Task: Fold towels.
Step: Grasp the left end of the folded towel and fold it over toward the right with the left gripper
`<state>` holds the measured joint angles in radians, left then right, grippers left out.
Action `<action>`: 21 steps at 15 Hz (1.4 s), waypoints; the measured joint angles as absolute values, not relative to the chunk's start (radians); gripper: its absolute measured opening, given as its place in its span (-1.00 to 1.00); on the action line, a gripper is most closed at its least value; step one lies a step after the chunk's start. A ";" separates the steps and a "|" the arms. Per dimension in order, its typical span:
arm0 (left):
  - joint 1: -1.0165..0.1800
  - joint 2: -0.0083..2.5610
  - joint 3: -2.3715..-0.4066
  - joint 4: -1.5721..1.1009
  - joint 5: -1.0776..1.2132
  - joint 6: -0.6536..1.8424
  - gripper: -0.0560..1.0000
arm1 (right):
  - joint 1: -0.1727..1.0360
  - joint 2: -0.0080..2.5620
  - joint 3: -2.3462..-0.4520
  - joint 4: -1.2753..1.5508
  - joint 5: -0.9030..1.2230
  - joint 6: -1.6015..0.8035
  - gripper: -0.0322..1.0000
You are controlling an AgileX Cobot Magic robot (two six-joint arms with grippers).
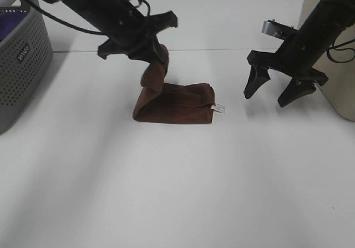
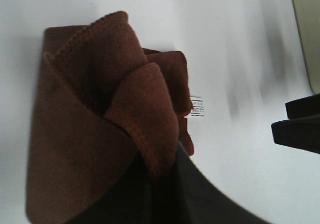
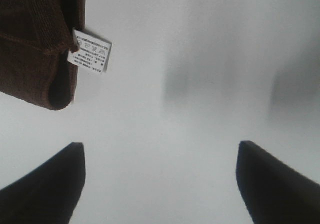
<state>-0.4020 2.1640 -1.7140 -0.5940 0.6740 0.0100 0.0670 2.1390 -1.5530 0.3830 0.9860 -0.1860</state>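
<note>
The dark reddish-brown towel point(image 1: 177, 105) lies partly folded on the white table, its white care tag point(image 1: 219, 109) at the right corner. My left gripper point(image 1: 152, 59) is shut on the towel's left edge and holds that part lifted above the rest. In the left wrist view the pinched cloth point(image 2: 135, 108) bunches up against the dark fingers point(image 2: 175, 194). My right gripper point(image 1: 273, 94) is open and empty, hovering above the table to the right of the towel. The right wrist view shows the tag point(image 3: 90, 57) and the folded towel edge point(image 3: 35, 48) beyond its open fingers point(image 3: 45, 184).
A grey perforated basket point(image 1: 22, 54) holding a purple cloth point(image 1: 12, 21) stands at the left edge. A beige box-like object point(image 1: 338, 87) stands at the far right behind the right arm. The white table point(image 1: 177, 192) stretches toward the front.
</note>
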 joint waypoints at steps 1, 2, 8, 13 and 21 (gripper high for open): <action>-0.433 2.190 -1.714 -0.594 0.627 0.008 -0.83 | 0.067 2.139 -1.553 0.383 0.986 -0.186 0.61; -0.458 2.218 -1.714 -0.599 0.582 0.000 -0.83 | 0.067 2.139 -1.553 0.383 0.986 -0.186 0.61; -0.499 2.301 -1.714 -0.649 0.414 -0.077 -0.79 | 0.067 2.139 -1.553 0.383 0.986 -0.186 0.61; -0.522 2.309 -1.714 -0.662 0.411 -0.077 -0.07 | 0.067 2.139 -1.553 0.383 0.985 -0.186 0.61; -0.498 2.281 -1.766 -0.669 0.434 0.053 0.47 | 0.067 2.139 -1.553 0.557 1.011 -0.281 0.59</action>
<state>-0.4980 2.2810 -1.7660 -0.6690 0.4340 0.0530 0.0670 2.1390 -1.5530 0.5570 1.0110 -0.2810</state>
